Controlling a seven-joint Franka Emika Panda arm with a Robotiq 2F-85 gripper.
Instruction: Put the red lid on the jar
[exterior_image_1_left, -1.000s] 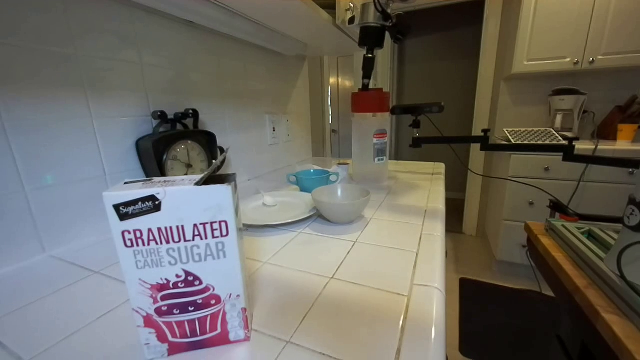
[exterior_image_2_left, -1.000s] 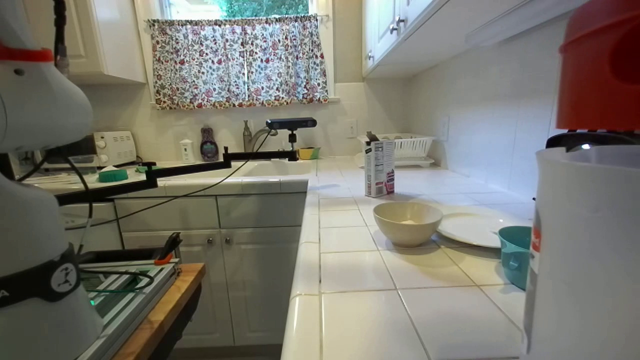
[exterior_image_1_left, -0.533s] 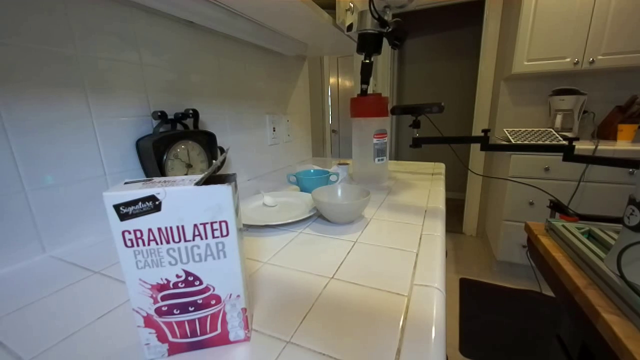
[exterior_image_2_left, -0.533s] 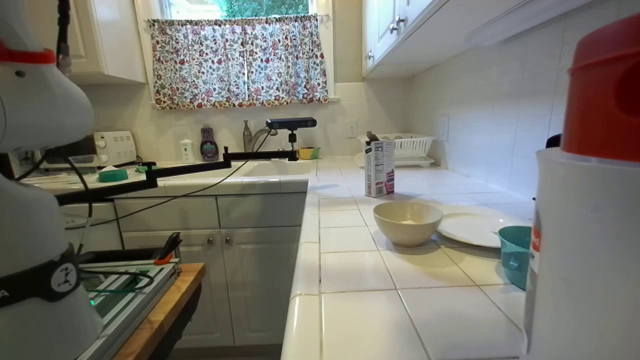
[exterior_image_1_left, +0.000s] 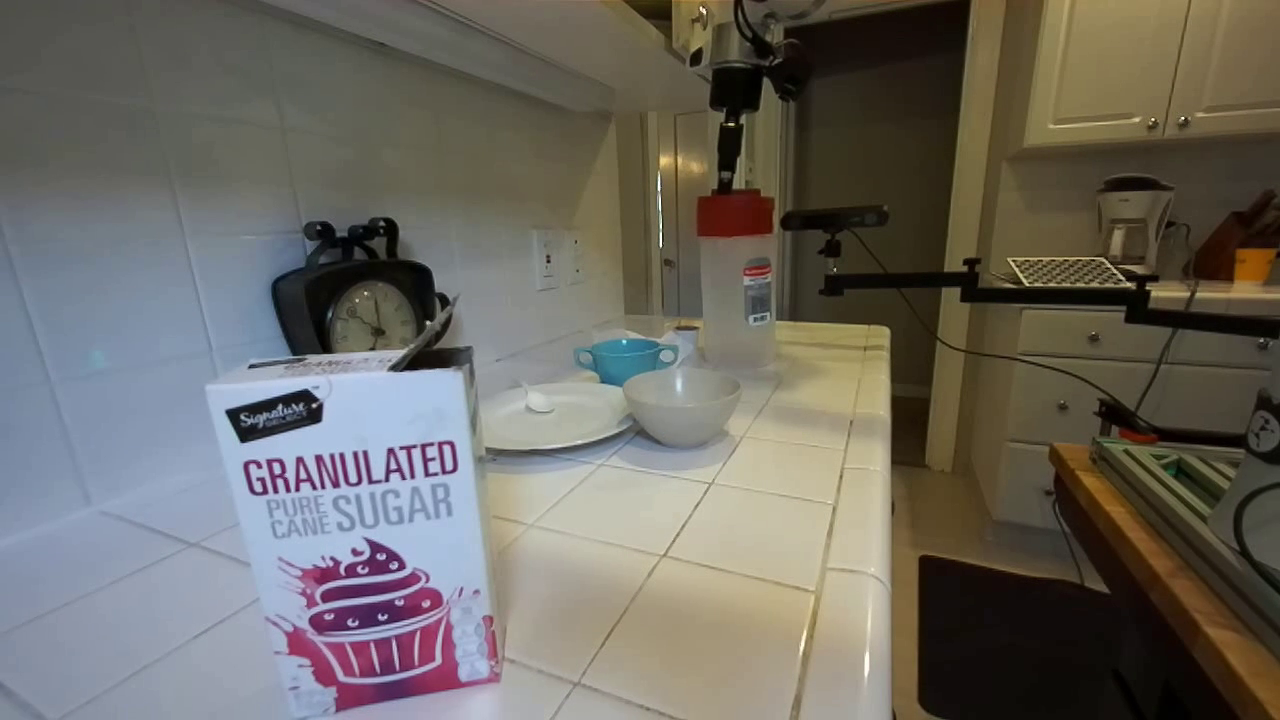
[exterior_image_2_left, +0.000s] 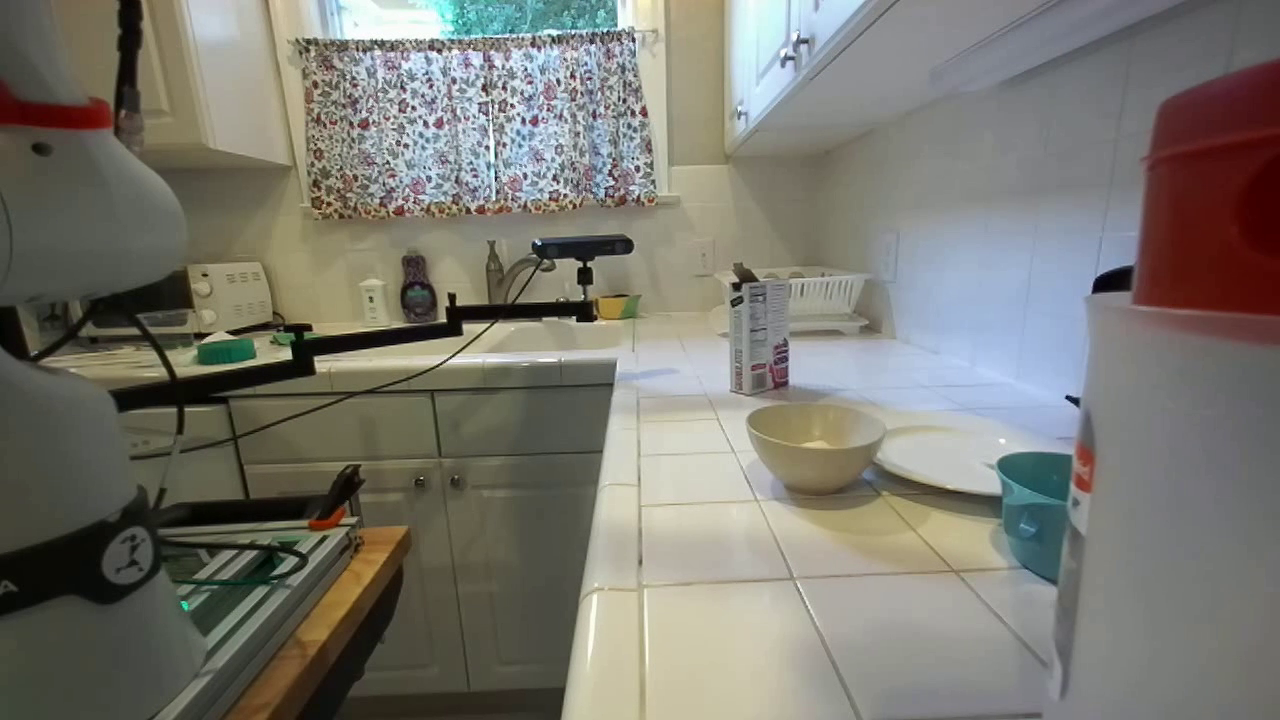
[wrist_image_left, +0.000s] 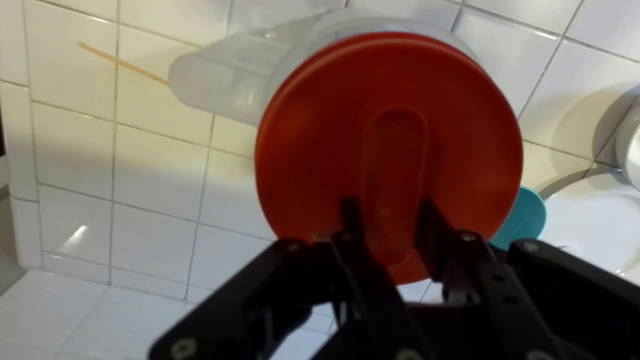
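Note:
My gripper (wrist_image_left: 385, 207) is shut on the raised ridge of the red lid (wrist_image_left: 310, 145), one finger on each side. In an exterior view, the gripper (exterior_image_1_left: 726, 185) points down onto the lid (exterior_image_1_left: 735, 216), which meets the top of the jar (exterior_image_1_left: 735, 290). The jar is tall, whitish and translucent with a label, and leans slightly. The lid (exterior_image_2_left: 1215, 200) also shows in an exterior view, its lower edge at the rim of the jar (exterior_image_2_left: 1180, 500). In the wrist view the lid covers most of the jar's mouth. The jar's handle (wrist_image_left: 220, 80) sticks out to the left. Whether the lid is seated cannot be told.
A white bowl (exterior_image_1_left: 683, 405), a blue bowl (exterior_image_1_left: 625, 360) and a plate (exterior_image_1_left: 560, 420) with a white spoon stand close to the jar. A sugar box (exterior_image_1_left: 355, 540) and a black clock (exterior_image_1_left: 365, 300) stand along the counter. A cabinet (exterior_image_1_left: 520, 50) hangs above.
The gripper has lowered the lid from a gap above the jar onto its rim. In the last half second, lid and jar top have shifted slightly together and the jar has tilted.

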